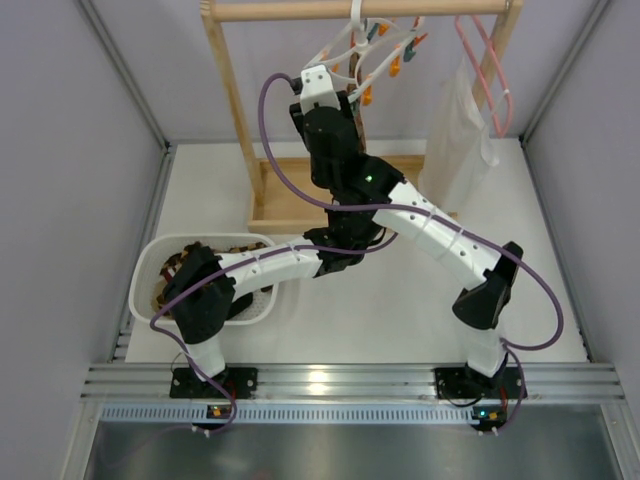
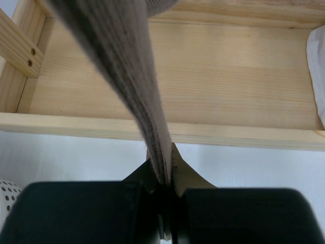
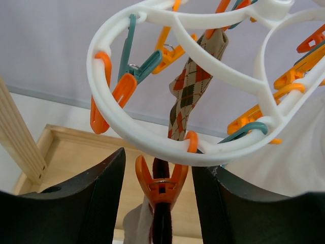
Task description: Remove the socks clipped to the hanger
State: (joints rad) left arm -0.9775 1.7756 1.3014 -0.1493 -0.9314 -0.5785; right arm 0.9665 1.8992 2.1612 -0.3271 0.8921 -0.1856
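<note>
Left wrist: left gripper (image 2: 165, 195) clenches a brownish knit sock (image 2: 134, 86) running to 12 o'clock. Right gripper (image 3: 158, 162), released, flanks an orange plastic clothespin (image 3: 161, 187) at the white plastic ring hanger (image 3: 147, 144)'s 6 o'clock.

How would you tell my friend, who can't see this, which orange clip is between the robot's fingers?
Find the wooden rack at the back, then the white ring hanger hooked on its top bar. From the ring's near rim one orange clip dangles straight down, pinching dark cloth. It is the only clip sitting between the black fingers of the right gripper.
</note>
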